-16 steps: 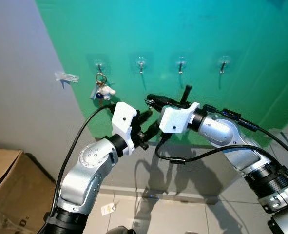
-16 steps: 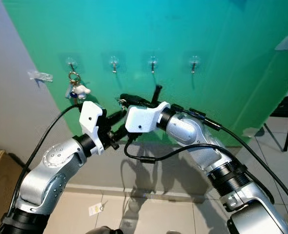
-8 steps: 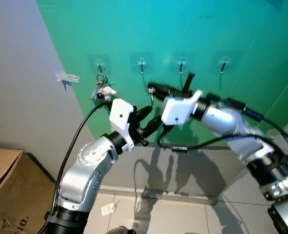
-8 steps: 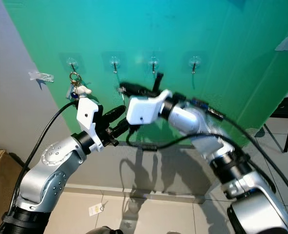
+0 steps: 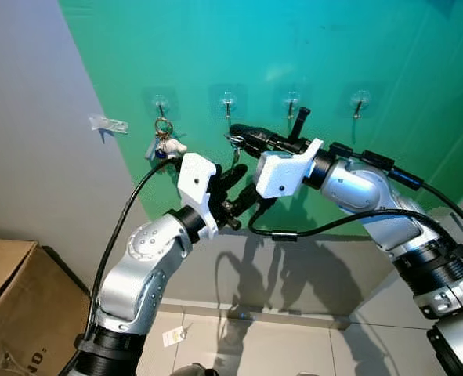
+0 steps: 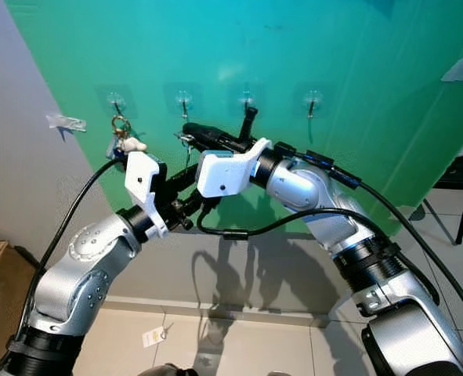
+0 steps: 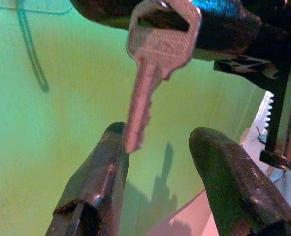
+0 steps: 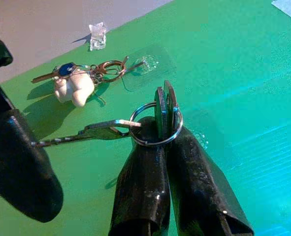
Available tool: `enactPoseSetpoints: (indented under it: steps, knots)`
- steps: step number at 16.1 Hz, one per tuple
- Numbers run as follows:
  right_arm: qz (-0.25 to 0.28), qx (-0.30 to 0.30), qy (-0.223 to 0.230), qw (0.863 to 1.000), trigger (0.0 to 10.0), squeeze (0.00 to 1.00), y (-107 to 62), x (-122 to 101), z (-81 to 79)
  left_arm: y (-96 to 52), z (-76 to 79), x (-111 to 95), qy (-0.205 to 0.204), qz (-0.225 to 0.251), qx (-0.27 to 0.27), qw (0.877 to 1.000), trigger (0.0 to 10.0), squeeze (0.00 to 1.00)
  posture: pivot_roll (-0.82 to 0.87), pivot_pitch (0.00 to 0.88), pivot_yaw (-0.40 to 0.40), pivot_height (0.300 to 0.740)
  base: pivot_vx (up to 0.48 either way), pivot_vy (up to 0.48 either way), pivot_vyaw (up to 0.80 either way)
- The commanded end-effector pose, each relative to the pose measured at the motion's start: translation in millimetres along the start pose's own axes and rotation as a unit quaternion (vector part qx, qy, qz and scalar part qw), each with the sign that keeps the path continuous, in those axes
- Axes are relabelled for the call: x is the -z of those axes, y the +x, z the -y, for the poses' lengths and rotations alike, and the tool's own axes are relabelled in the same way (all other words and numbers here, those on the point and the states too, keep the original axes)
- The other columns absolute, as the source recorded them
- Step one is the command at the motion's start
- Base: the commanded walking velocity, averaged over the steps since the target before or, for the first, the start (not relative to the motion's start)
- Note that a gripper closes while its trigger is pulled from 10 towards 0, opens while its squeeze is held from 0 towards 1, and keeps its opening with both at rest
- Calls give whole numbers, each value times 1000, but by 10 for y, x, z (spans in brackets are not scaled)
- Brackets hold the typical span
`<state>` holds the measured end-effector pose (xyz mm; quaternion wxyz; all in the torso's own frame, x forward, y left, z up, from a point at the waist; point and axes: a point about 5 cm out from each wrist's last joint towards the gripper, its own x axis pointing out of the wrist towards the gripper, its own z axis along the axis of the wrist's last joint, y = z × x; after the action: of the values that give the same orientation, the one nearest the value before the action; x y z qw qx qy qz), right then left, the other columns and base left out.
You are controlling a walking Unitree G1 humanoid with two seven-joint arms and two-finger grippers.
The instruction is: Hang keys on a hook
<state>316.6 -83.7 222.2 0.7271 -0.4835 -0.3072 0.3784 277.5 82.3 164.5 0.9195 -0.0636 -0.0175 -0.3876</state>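
Right gripper (image 8: 167,129) pinches keys (image 8: 157,118) by ring, held just below second hook (image 5: 228,101) on green wall, ready to lift on. Left gripper (image 7: 157,162) spread beneath dangling key, likely steadying.

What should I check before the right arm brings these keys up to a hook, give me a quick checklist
1. Right gripper clamped on the key ring: ok, fingers shut on it.
2. Hanging key free of the left gripper: ok, left fingers open, key tip beside one finger.
3. Ring opening exposed for a hook: not ok, its loop lies over the fingertips.
4. Target hook free: ok, second hook bare; first hook already holds the charm keys.
5. Ring level with the hook: not ok, it sits below the hook row.
6. Ring's gap to the wall: cannot tell.
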Motion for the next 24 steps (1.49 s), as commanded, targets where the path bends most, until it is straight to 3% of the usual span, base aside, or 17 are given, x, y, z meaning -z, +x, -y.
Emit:
enactPoseSetpoints:
  steps: [1, 4, 11, 13, 24]
  knots:
    - [6, 3, 2, 1000, 0, 0, -31, -18, 0, 2, -30, -28, 7, 3, 0, 1000, 10000, 0, -135, 8, 98, 740, 0, 0, 0]
    - [-2, 0, 10, 1000, 0, 0, -76, 10, -52, -26, -56, -50, 22, 1, -3, 1000, 10000, 0, -135, 8, 98, 740, 0, 0, 0]
    - [4, 1, 14, 1000, 0, 0, -64, -22, -64, -33, -58, -25, 14, -2, -5, 1000, 10000, 0, -129, 14, 99, 740, 0, 0, 0]
    - [6, 0, 16, 1000, 0, 0, -58, -33, -73, -23, -53, -27, 4, 3, -5, 1000, 0, 0, -129, 14, 99, 740, 0, 0, 0]
    - [3, -7, 24, 1000, 0, 0, -73, -31, -147, -23, -10, -7, 2, 6, 7, 1000, 0, 0, -133, 0, 99, 740, 0, 0, 0]
